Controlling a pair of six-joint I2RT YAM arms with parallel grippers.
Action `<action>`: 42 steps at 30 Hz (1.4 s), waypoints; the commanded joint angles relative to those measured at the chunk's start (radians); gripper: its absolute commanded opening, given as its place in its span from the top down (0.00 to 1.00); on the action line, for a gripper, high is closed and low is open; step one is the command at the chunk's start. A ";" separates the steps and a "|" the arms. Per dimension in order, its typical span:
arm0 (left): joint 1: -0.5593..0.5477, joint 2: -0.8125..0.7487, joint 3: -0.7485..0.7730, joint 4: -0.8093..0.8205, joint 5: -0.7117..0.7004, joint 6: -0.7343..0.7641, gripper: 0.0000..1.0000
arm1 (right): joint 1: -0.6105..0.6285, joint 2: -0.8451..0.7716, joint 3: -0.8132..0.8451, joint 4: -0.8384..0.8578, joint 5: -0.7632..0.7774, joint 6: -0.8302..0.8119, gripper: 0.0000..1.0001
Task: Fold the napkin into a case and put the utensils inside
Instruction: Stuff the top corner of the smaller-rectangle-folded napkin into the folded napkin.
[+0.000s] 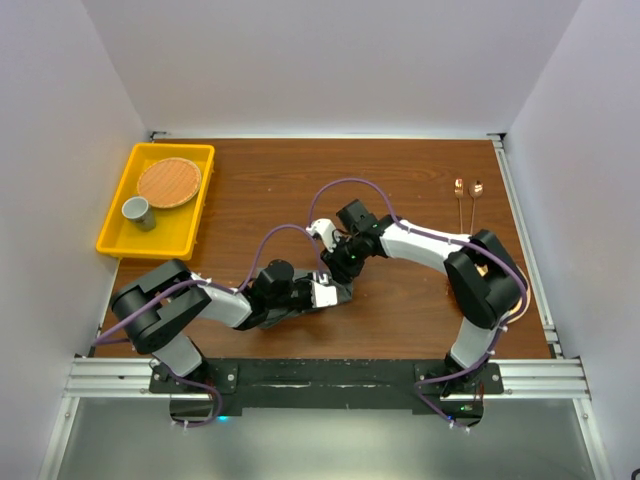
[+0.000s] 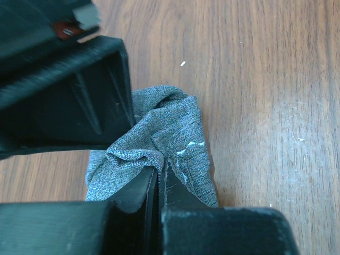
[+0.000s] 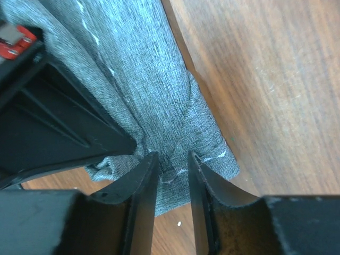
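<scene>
The dark grey napkin (image 2: 164,127) is bunched into a crumpled strip just above the wooden table, between my two grippers. My left gripper (image 2: 159,171) is shut on one crumpled end of it. The right gripper (image 3: 171,159) stands open, its fingertips on either side of a stitched fold at the other end of the napkin (image 3: 159,101). From above, both grippers, left (image 1: 340,288) and right (image 1: 338,267), meet at the table's middle and hide most of the cloth. Two copper utensils (image 1: 467,190) lie side by side at the far right, well away from both grippers.
A yellow tray (image 1: 115,235) sits at the far left with a round orange plate (image 1: 168,181) and a small grey cup (image 1: 137,211) in it. White walls close in the table on three sides. A metal rail (image 1: 525,250) runs along the right edge.
</scene>
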 commanded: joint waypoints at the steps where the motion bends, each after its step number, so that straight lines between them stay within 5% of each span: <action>1: -0.002 -0.001 0.011 -0.031 -0.023 0.007 1.00 | 0.011 0.005 -0.009 0.015 0.056 -0.016 0.76; 6: -0.002 -0.004 0.019 -0.061 -0.035 -0.035 1.00 | 0.010 0.006 0.019 -0.002 0.068 0.004 1.00; 25: 0.005 -0.013 0.016 -0.081 -0.037 -0.121 1.00 | -0.022 -0.048 0.054 -0.013 0.033 0.038 1.00; 31: 0.005 -0.010 0.019 -0.080 -0.034 -0.124 1.00 | -0.016 -0.026 0.051 -0.016 0.034 0.041 0.67; 42: 0.005 -0.004 0.019 -0.077 -0.041 -0.130 1.00 | 0.048 -0.011 0.030 0.013 0.083 0.050 0.70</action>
